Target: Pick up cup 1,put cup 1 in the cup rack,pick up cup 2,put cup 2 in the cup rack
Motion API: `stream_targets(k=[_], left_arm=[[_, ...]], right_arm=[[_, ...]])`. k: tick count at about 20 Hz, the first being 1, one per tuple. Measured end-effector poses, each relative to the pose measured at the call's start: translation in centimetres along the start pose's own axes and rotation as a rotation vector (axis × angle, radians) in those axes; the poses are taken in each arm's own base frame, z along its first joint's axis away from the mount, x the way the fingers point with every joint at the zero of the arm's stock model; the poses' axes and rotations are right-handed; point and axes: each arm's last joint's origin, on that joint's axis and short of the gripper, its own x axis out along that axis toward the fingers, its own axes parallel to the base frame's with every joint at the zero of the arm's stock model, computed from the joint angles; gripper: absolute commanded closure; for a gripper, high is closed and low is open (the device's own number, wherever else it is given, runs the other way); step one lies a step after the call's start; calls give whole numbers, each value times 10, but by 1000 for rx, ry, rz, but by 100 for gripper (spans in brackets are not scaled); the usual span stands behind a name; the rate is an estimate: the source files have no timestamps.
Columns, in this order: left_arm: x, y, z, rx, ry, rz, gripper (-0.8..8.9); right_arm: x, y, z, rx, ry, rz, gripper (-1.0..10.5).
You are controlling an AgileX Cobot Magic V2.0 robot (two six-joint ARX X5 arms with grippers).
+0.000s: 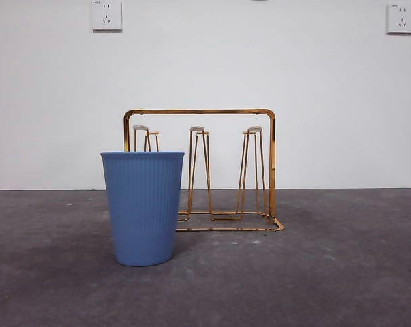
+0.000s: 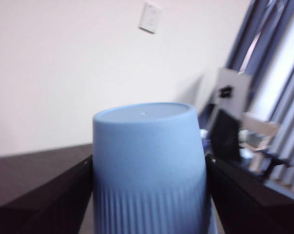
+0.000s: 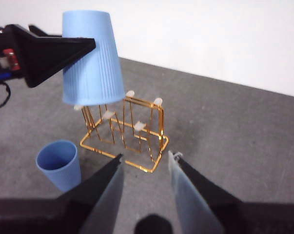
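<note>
My left gripper (image 2: 149,162) is shut on a ribbed blue cup (image 2: 147,141), which it holds upside down. The right wrist view shows that cup (image 3: 90,63) hanging well above the gold wire cup rack (image 3: 137,126) and its white prong tips. A second blue cup (image 1: 142,208) stands upright on the table, in front of the left part of the cup rack (image 1: 198,112). That cup (image 3: 59,165) also shows in the right wrist view. My right gripper (image 3: 146,157) hovers open and empty on the near side of the rack.
The grey table (image 1: 314,272) runs back to a white wall with two sockets (image 1: 106,15) (image 1: 401,18). Neither arm shows in the front view. Curtains and equipment (image 2: 244,131) stand beyond the table in the left wrist view.
</note>
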Motion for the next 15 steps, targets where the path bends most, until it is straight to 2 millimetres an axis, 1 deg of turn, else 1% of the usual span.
stream_targets(k=[3, 5, 12, 15], left_arm=[[2, 1, -2, 74, -5, 31, 822], [8, 2, -8, 101, 3, 57, 822], [41, 13, -57, 161, 84, 156, 822], [49, 18, -68, 167, 87, 184, 822]], right_arm=[[-1, 0, -2, -3, 16, 0, 788], [-1, 0, -3, -5, 27, -1, 788], [-1, 0, -6, -11, 59, -2, 788], [-1, 0, -10, -17, 91, -3, 788]])
